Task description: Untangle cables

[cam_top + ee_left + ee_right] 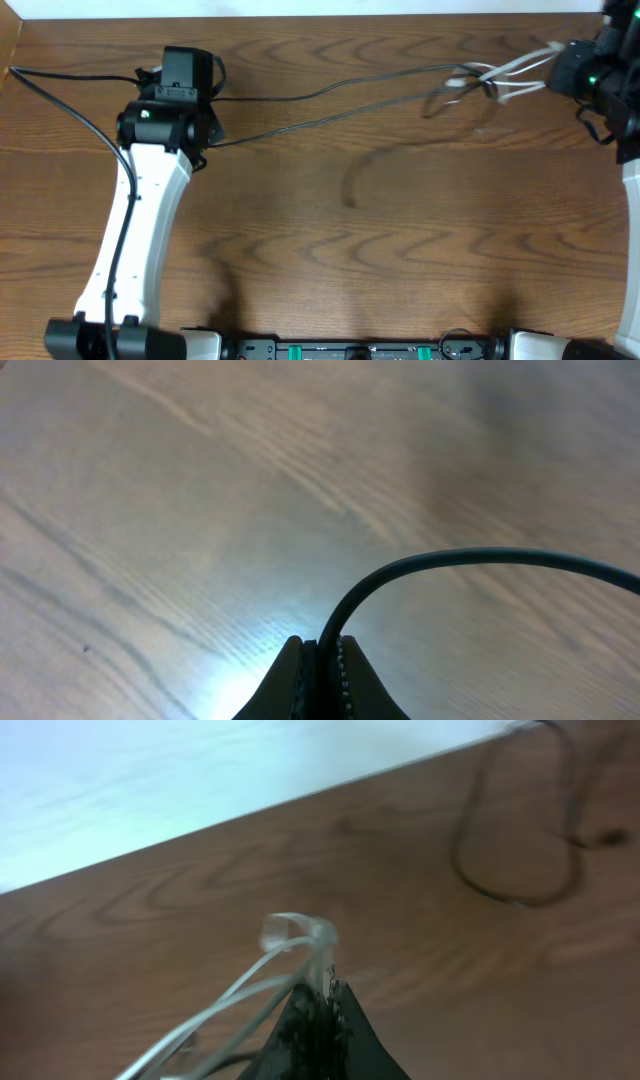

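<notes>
The thin black cable (330, 105) runs in two strands from my left gripper (185, 68) at the far left across to the far right, where it meets the white cable (515, 72). My left gripper (322, 645) is shut on the black cable (470, 558), which arcs up and off to the right. My right gripper (572, 62) at the far right is shut on the white cable (250, 985), whose looped strands trail left and down from the jaws (326, 995). The cables are held above the table and still cross near the right gripper.
The wooden table (350, 250) ends at a pale wall along its far edge (200, 780). A thicker black arm wire (60, 95) runs along the left arm. Another black cable loop (520, 840) lies on the table in the right wrist view.
</notes>
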Controlling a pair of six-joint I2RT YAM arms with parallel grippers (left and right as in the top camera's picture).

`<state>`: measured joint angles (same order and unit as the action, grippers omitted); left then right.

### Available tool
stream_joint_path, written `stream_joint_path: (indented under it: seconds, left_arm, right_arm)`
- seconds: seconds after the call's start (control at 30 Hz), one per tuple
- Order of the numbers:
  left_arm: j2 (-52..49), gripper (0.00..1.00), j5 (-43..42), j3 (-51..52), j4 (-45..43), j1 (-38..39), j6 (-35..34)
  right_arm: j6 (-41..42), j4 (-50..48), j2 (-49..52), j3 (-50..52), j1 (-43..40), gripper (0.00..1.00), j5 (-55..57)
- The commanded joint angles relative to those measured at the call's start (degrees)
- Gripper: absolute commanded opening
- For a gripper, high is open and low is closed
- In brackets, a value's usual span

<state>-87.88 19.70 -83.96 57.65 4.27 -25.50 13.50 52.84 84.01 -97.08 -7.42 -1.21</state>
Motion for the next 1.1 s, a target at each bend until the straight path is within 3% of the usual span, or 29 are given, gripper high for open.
stream_joint_path:
  seconds: [0.0, 0.17, 0.37, 0.57, 0.77, 0.9, 1.07]
  left_arm:
    - [-2.4, 0.07, 3.7, -0.6, 0.9, -3.8, -0.1]
    - [-5.3, 0.07, 3.7, -0.6, 1.7, -8.9, 0.9]
    - [-6.1, 0.07, -3.4, -0.6, -1.5, -9.7, 12.1]
    - [-6.1, 0.08, -26.0, -0.6, -4.6, -9.7, 25.9]
    - [-6.1, 0.36, -50.9, -0.6, -3.9, -9.7, 36.3]
    - [-6.1, 0.45, -60.3, -0.6, -3.9, -9.6, 38.0]
    - [-6.1, 0.46, -65.1, -0.5, -3.7, -8.3, 39.1]
  right_arm:
    - [2.3, 0.7, 0.0, -0.3, -1.6, 0.01, 7.1]
    - [2.1, 0.9, 0.0, -0.3, -1.5, 0.01, 2.3]
    - [-0.3, 0.8, 0.0, -0.3, -0.2, 0.01, -6.7]
    - [-5.3, 1.5, 1.3, -0.3, 4.0, 0.01, -20.8]
    - [-5.7, 2.8, 4.6, -0.3, 11.1, 0.01, -22.9]
    - [-5.1, 2.1, 6.6, -0.3, 14.4, 0.01, -22.9]
    - [-1.4, 0.4, 8.4, -0.3, 16.3, 0.01, -23.0]
